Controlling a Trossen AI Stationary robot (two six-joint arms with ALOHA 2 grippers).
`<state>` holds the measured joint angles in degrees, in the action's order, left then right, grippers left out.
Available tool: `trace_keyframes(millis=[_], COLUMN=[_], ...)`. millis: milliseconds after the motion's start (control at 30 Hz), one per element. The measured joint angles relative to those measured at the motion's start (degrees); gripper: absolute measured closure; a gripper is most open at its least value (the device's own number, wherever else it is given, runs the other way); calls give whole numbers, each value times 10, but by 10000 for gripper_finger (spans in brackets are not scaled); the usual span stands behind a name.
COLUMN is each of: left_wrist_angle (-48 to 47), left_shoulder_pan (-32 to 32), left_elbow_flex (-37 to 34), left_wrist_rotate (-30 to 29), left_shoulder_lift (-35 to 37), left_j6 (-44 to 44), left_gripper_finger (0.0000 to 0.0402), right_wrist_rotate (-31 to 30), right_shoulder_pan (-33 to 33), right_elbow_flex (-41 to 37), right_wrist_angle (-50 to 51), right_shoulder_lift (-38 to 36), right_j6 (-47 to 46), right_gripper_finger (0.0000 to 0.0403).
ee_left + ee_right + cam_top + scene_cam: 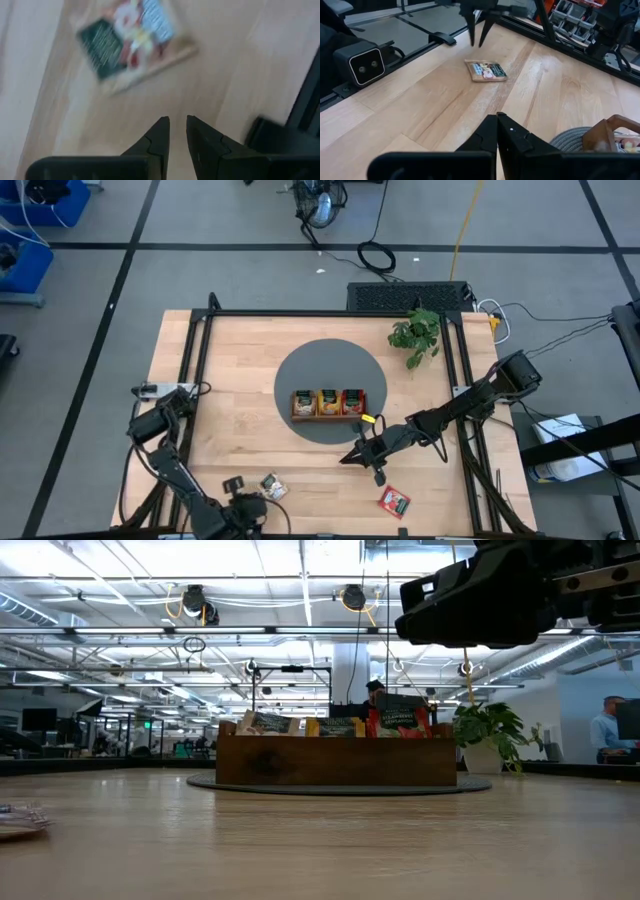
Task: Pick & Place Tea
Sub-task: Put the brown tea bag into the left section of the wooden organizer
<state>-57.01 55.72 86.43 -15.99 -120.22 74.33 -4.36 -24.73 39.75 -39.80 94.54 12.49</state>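
Observation:
A cream sachet with a dark green label (273, 486) lies flat on the wood near the table's near edge; it also shows in the left wrist view (132, 42), the right wrist view (486, 70) and at the low view's left edge (20, 820). My left gripper (177, 125) hovers just beside it, fingers a narrow gap apart, touching nothing (479, 32). A red sachet (394, 501) lies flat near the near edge, right of centre. My right gripper (350, 457) is shut and empty, between the tray and the red sachet (497, 120). More sachets stand upright in the wooden tray (328, 416).
The tray (335, 765) stands on a round grey mat (330, 365) at the table's middle. A small potted plant (415, 335) is at the far right. A small camera block (367, 65) sits by the near edge, right of the cream sachet. Bare wood lies between the mat and the near edge.

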Motion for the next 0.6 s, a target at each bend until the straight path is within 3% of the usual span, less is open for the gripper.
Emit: trace_keyframes(millis=[300, 600], left_wrist_angle=[-83, -23], left_shoulder_pan=[35, 29], left_elbow_flex=[-12, -59], left_wrist_rotate=[1, 25], left_shoulder_lift=[1, 7], left_j6=[195, 235], left_gripper_finger=[330, 330], right_wrist_rotate=[0, 0], right_shoulder_pan=[4, 4], right_elbow_flex=[0, 0], right_wrist_angle=[3, 2], right_shoulder_lift=[0, 0], right_j6=[2, 2], right_gripper_finger=[401, 401])
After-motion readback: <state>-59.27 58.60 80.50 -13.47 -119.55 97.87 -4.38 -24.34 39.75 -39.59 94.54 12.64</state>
